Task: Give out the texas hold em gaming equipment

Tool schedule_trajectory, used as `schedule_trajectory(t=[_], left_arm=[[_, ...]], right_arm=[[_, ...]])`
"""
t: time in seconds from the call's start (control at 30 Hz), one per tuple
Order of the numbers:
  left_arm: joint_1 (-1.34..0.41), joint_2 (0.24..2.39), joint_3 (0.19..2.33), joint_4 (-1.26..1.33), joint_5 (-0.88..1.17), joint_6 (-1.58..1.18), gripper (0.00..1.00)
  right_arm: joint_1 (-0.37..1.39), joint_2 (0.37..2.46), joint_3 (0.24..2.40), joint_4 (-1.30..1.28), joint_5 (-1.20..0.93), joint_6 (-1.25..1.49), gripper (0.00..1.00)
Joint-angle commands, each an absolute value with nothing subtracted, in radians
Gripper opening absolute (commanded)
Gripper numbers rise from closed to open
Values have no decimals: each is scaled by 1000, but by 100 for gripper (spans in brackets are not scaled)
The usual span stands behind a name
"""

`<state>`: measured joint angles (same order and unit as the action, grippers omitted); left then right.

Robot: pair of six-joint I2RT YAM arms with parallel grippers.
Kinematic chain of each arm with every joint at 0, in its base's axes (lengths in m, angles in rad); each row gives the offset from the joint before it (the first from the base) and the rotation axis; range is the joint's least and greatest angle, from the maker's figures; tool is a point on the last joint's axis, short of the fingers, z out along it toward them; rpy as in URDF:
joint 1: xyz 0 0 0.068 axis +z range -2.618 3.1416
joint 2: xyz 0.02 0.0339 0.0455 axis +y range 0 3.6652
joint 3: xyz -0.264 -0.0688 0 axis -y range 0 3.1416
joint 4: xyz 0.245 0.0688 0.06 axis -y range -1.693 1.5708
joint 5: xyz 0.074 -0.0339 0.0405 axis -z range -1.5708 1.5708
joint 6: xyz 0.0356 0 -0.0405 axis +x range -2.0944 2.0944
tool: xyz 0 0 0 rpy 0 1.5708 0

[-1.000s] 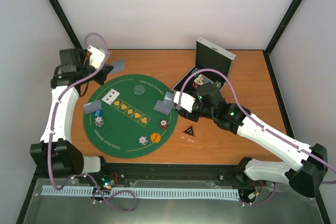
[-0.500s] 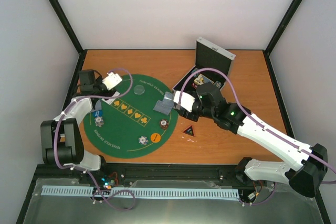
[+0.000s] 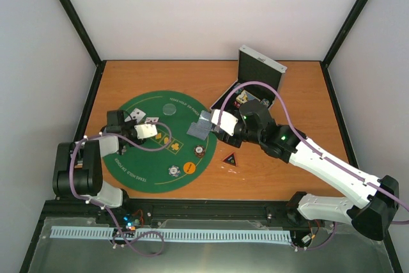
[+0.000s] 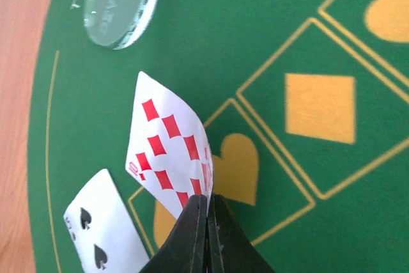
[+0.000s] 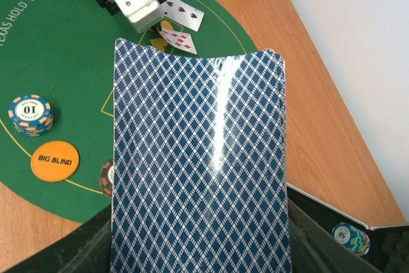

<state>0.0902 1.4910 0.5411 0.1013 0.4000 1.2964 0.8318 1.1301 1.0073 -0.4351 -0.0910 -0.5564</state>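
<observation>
Far left, toward 10 o'clock on the big round green felt mat (image 3: 137,174): left gripper (image 4: 206,208), jaws pressed tight together, pinching the near corner of a face-up white playing card with red diamonds (image 4: 167,148), that edge curling up off the felt. Just beside it, at its 7 o'clock in the left wrist view, a face-up white playing card with black spades (image 4: 102,225), flat on the mat. At the mat's 12 o'clock, a clear round disc (image 3: 169,109). Near 5 o'clock, a short stack of striped-edge poker chips (image 3: 174,171) with a white face. Just right of that, an orange disc marked BIG BLIND (image 3: 189,167). Between 3 and 4 o'clock, a red striped-edge poker chip (image 3: 200,151). Over the mat's 3 o'clock rim: right gripper (image 5: 199,247), jaws partly apart, clamped on a stack of grey-blue-backed playing cards (image 5: 198,126), carried above the felt. Off the mat on the orange-brown wooden table (image 3: 300,100), at the red chip's 4 o'clock, a black triangular marker (image 3: 230,158). At the table's 1 o'clock, an open silver metal case (image 3: 261,67), lid raised.
</observation>
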Motion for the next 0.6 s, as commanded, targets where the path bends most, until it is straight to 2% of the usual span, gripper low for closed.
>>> schedule_trajectory(t=[0.0,0.57], left_arm=[[89,1481,538,22,442,1444,1],[131,1611,627,20,367,1573,1]], right_arm=[[837,1123,1044,-434,-106,-542,52],[838,1098,1033,-450,-88,-546,52]])
